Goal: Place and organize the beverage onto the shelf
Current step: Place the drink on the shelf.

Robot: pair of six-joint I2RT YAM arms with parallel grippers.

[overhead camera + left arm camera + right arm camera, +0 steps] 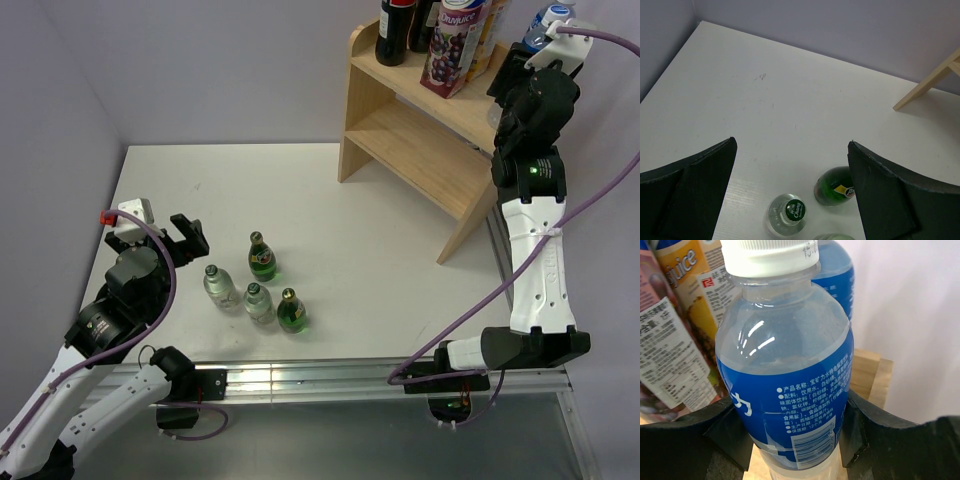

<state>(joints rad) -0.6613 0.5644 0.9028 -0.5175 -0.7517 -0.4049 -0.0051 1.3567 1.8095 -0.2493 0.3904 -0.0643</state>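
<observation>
"So, what's nearest us?"

"Left gripper, jaws spread wide and holding nothing, just beside two green glass bottles and two clear bottles standing on the table."

"And farther back?"

"Right gripper clamps a blue-labelled water bottle at the right end of the wooden shelf's top tier, beside juice cartons and cola bottles."

Four small bottles stand on the tabletop; cola bottles, juice cartons and a water bottle crowd the wooden shelf top.
</observation>
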